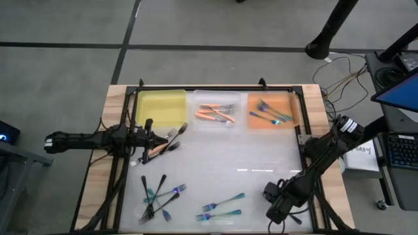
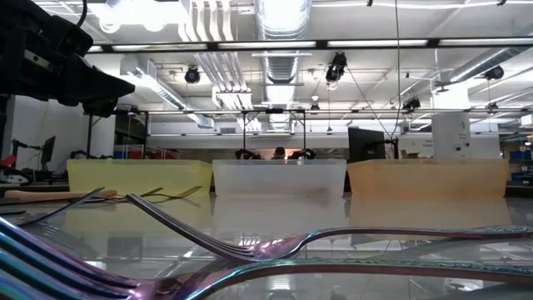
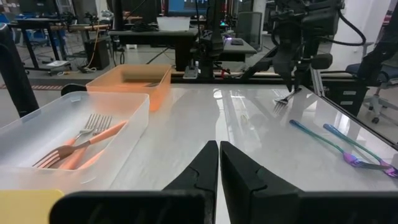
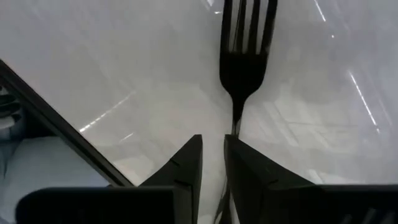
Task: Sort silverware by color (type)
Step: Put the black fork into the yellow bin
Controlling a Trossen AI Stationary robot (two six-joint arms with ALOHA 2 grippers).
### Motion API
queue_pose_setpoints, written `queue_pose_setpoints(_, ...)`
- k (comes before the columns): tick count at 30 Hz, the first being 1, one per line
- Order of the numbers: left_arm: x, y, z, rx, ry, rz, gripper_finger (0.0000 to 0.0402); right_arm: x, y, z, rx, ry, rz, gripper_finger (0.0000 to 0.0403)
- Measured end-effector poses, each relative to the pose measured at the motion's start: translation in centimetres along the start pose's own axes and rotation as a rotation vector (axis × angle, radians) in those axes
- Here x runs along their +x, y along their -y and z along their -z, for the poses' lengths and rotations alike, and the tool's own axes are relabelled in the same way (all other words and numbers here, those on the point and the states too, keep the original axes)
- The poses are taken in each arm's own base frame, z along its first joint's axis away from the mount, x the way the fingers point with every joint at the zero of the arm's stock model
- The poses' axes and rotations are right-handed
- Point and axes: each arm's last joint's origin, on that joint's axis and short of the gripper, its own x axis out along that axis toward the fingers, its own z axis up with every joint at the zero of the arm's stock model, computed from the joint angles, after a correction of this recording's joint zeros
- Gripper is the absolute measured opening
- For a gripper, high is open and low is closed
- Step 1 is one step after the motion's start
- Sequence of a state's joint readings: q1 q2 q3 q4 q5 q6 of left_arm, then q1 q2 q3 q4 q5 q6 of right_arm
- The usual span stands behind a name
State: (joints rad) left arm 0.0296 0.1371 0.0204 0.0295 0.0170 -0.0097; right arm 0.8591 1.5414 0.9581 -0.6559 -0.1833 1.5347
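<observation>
High view: our right gripper (image 1: 277, 207) sits near-right on the table; left gripper (image 1: 171, 138) is closed, empty, over loose forks (image 1: 160, 194) beside the yellow bin (image 1: 160, 108). Left wrist view: orange forks (image 3: 81, 142) lie in the clear bin (image 3: 37, 127). Right wrist view: we're lined up over a dark fork (image 4: 245, 53), tines pointing away.

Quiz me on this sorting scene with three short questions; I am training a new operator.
1. Which bin holds the orange-handled forks? A yellow, B the clear bin, C orange.
2. True or false: the left gripper, near the yellow bin, stands open.
3. Fill in: the right gripper, at the table's near right, is part open over a dark ____.

Key: 1 B. 2 False; its fingers are shut with nothing between them. 3 fork.
</observation>
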Motion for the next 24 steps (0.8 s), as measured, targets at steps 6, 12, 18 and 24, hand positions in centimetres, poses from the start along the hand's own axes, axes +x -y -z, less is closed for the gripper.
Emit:
queue_pose_setpoints(6, 0.0, 0.0, 0.0, 0.000, -0.002, 0.000, 0.0000, 0.2, 0.3, 0.0, 0.013, -0.001, 0.015, 0.0107)
queue_pose_setpoints(12, 0.0, 0.0, 0.0, 0.000, -0.003, 0.000, 0.0000, 0.3, 0.4, 0.0, 0.012, -0.001, 0.015, 0.0150)
queue_pose_setpoints(18, 0.0, 0.0, 0.0, 0.000, -0.003, 0.000, 0.0000, 0.5, 1.0, -0.1, 0.019, -0.001, 0.053, 0.0146)
queue_pose_setpoints(24, 0.0, 0.0, 0.0, 0.000, -0.003, 0.000, 0.0000, 0.6, 1.0, -0.1, 0.019, -0.001, 0.049, 0.0137)
